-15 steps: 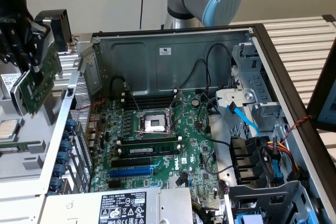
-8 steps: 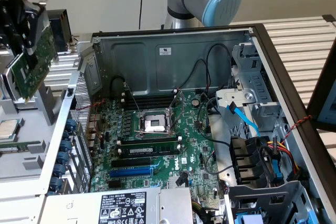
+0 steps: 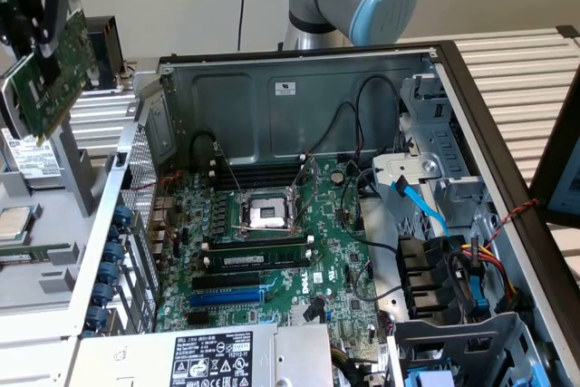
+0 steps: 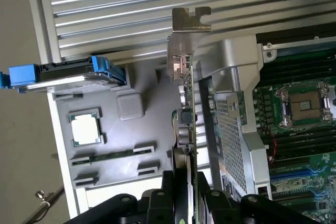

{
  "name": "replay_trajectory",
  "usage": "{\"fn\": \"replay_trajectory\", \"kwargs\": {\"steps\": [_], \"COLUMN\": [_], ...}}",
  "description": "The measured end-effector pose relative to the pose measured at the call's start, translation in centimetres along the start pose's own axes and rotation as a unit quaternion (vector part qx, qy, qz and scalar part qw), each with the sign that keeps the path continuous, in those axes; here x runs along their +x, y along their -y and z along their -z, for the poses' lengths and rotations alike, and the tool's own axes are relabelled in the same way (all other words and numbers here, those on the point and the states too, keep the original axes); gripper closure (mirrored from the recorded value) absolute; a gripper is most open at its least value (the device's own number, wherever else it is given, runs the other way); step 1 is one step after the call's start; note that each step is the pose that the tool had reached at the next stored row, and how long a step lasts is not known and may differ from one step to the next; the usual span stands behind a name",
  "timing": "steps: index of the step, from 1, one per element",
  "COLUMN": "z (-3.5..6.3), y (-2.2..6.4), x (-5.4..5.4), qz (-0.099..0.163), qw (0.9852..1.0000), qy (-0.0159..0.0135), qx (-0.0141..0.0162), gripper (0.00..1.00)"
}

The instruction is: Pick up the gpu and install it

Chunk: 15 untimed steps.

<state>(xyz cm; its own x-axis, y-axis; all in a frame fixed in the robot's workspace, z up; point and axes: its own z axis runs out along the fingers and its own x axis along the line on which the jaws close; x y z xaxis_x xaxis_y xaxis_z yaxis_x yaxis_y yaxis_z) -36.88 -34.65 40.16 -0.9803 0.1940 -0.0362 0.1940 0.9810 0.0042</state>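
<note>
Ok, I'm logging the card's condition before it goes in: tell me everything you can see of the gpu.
The gpu is a small green circuit card with a silver metal end bracket. In the wrist view it is seen edge-on, with small components along it. It hangs tilted in the air at the exterior view's left, outside the open computer case and over the grey parts tray. The gripper is clamped on the card's upper edge near its middle. Nothing else touches it.
</note>
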Motion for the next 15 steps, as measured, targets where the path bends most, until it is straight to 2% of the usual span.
{"fn": "replay_trajectory", "kwargs": {"steps": [7,15], "z": [3.08,5.00], "y": [-0.42,-1.02], "x": [-2.4,-5.5], "qz": [0.001,0.001], "qw": [1.0000,1.0000], "qy": [-0.0016,-0.0059], "qx": [-0.0011,-0.0016], "gripper": [0.73,0.73]}}
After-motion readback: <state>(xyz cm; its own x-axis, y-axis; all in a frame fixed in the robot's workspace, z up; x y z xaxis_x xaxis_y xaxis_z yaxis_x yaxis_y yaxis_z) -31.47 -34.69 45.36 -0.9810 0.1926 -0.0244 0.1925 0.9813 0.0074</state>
